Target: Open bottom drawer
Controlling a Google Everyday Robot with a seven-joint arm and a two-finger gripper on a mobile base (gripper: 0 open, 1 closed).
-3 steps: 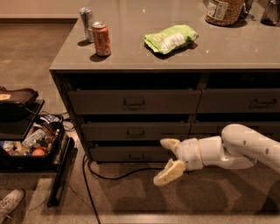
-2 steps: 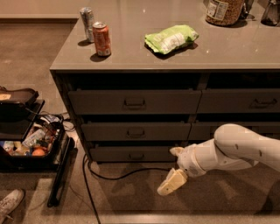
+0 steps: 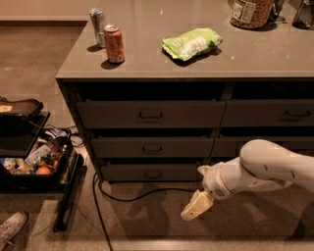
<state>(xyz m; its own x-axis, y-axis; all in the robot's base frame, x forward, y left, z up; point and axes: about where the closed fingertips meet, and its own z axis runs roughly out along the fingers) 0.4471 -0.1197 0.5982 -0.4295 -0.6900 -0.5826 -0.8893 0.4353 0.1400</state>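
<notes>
The bottom drawer (image 3: 127,172) is the slim grey-brown front at the foot of the left stack, with a small dark bar handle (image 3: 153,175) at its centre. Its front sits flush with the cabinet. My gripper (image 3: 198,188) hangs low over the floor, to the right of the handle and in front of the drawer. It touches nothing. Its fingers are spread apart: one pale fingertip (image 3: 195,207) points down-left, and the other (image 3: 203,169) is near the drawer's right end. My white arm (image 3: 267,169) comes in from the right.
Two taller drawers (image 3: 149,116) sit above, and another stack (image 3: 274,115) stands to the right. A black cable (image 3: 142,196) runs across the floor under the gripper. A black case of clutter (image 3: 29,164) and a shoe (image 3: 10,228) lie at the left. Cans (image 3: 114,44), a green bag (image 3: 192,43) and a jar (image 3: 251,7) stand on the counter.
My gripper has moved right and down, away from the bottom drawer's handle and toward the floor. The drawer has not moved.
</notes>
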